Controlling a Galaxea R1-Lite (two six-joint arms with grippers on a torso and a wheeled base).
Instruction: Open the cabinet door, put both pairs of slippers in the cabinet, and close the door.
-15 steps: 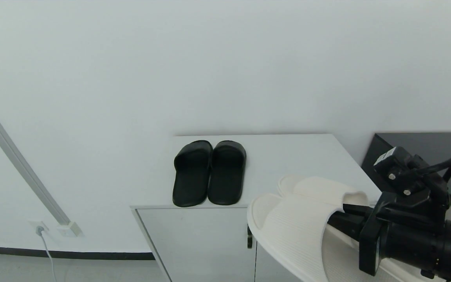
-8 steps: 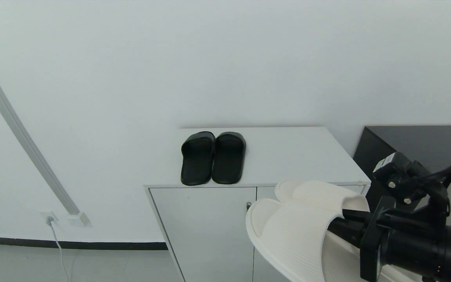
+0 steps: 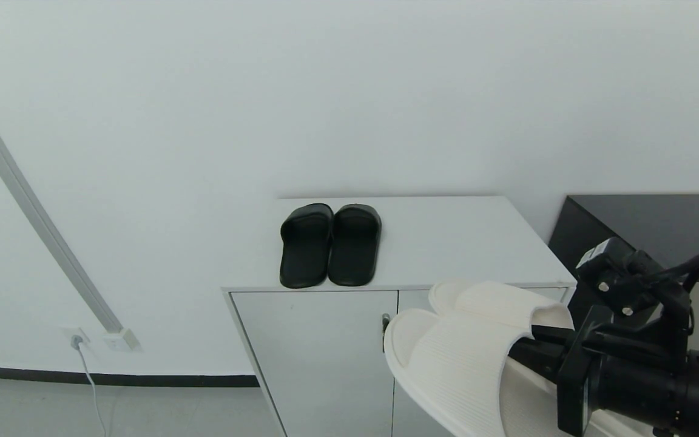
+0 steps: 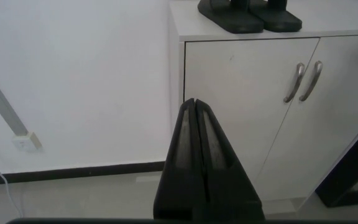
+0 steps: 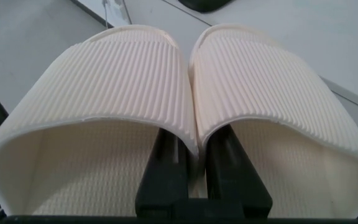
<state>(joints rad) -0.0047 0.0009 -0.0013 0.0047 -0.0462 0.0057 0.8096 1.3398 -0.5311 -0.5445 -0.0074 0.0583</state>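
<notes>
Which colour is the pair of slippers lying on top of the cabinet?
The slippers are plain black, seen best in the head view.

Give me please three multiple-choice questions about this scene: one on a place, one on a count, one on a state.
1. Where are the black slippers?
A. on the floor
B. on top of the cabinet
C. inside the cabinet

2. How many handles are on the doors?
A. one
B. two
C. four

3. The doors are:
A. shut
B. wide open
C. taken off

Answers: 1 B, the pair rests on the white top; 2 B, two curved handles sit side by side; 3 A, both fronts lie flush.
</notes>
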